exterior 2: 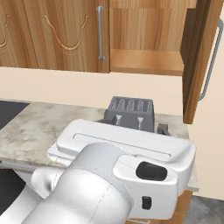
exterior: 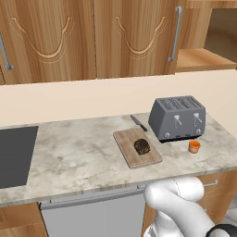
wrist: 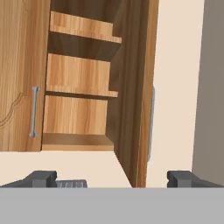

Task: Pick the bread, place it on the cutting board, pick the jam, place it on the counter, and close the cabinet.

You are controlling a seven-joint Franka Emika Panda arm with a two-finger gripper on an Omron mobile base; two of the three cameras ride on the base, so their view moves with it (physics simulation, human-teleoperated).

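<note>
With the bread (exterior: 142, 146) already on the board (exterior: 137, 147) and the jam (exterior: 194, 146) on the counter (exterior: 78, 152) by the toaster (exterior: 178, 118), the gripper (wrist: 111, 179), fingers spread and empty, faces the cabinet's open door (wrist: 138, 92), likely to push it shut.

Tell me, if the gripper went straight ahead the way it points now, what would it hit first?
Probably the open cabinet door, seen edge-on ahead of the open gripper; depth is hard to judge, so it might slip past into the shelves.

The counter (exterior: 83, 152) carries cutting board (exterior: 129, 155), toaster (exterior: 178, 118), jam (exterior: 194, 146), knife (exterior: 138, 123).
</note>
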